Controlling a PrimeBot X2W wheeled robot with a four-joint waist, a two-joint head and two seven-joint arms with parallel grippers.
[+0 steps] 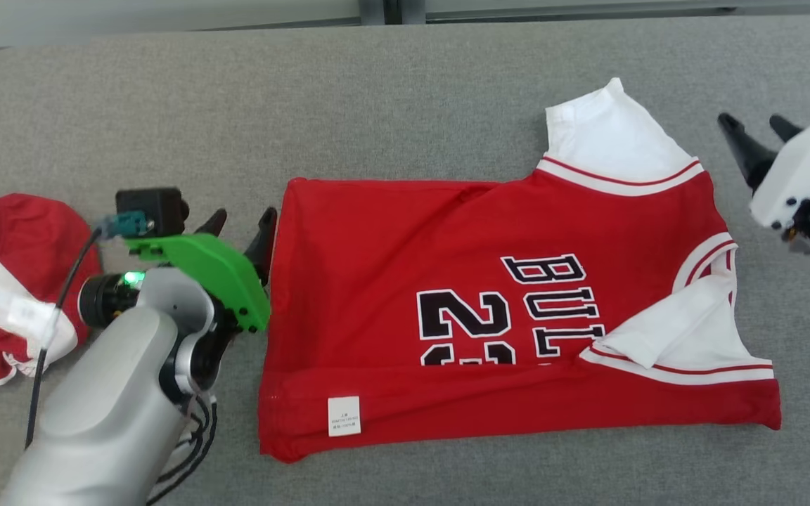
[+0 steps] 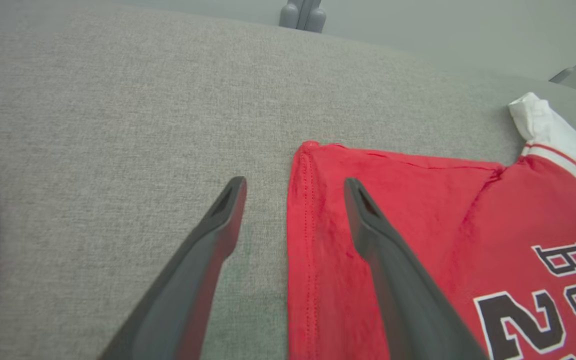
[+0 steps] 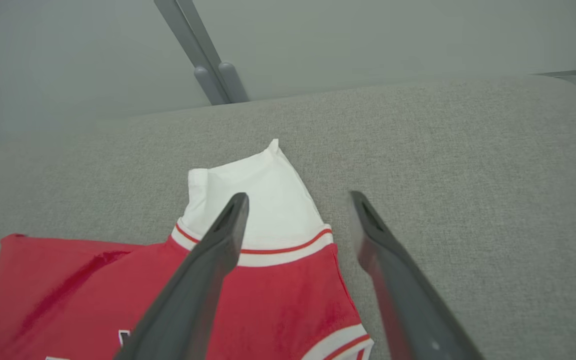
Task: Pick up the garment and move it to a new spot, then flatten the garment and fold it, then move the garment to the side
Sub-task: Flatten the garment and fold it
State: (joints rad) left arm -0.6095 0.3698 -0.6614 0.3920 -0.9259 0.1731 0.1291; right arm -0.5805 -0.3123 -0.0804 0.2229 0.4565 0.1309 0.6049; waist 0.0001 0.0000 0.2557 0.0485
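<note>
Currently the red jersey [image 1: 517, 316] lies half-folded, mid-desk [image 1: 405, 105], label side up. Both sets of jaws stand apart, holding nothing: left jaws straddle the hem edge [image 2: 304, 235], right jaws hang near the white sleeve [image 1: 609, 133]. Cloth looks light, limp and prone to sag. I'd pinch the doubled edge at hem and shoulder corners.

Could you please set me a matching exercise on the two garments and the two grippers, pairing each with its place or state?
Things:
1. jersey
2. crumpled garment
3. left gripper
4. right gripper

Places or states:
A. open, by the white sleeve
B. bunched at the far left
C. open, by the hem
D. partly folded, in the middle

Pairs: 1-D; 2-B; 3-C; 4-A
</note>
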